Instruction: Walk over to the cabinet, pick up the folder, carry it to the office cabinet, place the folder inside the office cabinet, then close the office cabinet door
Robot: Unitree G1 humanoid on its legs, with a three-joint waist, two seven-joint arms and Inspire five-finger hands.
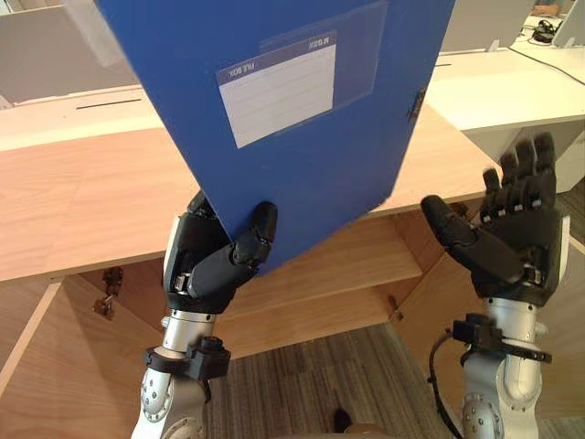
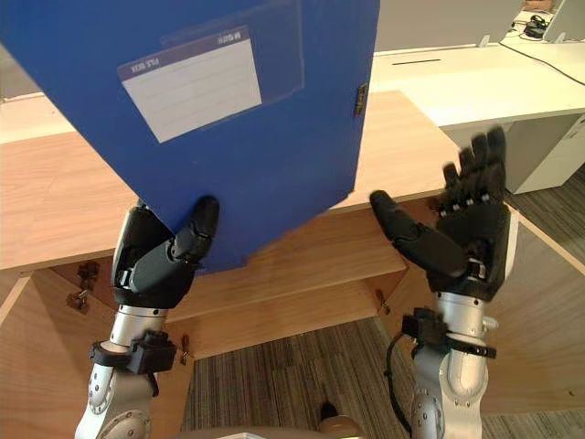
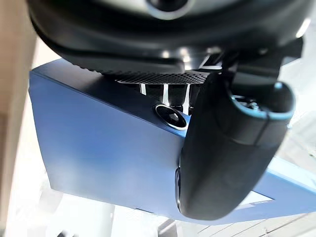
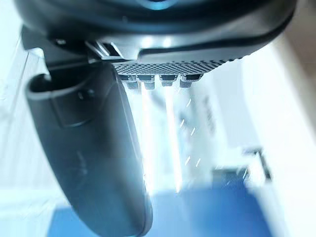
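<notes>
The folder point(image 1: 311, 165) is smooth blue plastic with a soft sheen. On its face a white paper label point(image 1: 276, 89) lies under a clear, glossy sleeve point(image 1: 366, 55), and a small metal clasp point(image 1: 419, 102) sits on its edge. At the folder's lower corner the left hand point(image 1: 215, 261), and beside the folder the right hand point(image 1: 521, 238), look like dark matt plastic, with a fine woven texture across the palms. Behind and below the folder, the cabinet point(image 1: 82, 201) is pale wood-grain board with a smooth matt finish, the carpet point(image 1: 311, 384) underneath is grey, ribbed, rough cloth, and the desk point(image 1: 494, 87) beyond the folder is smooth matt white.
</notes>
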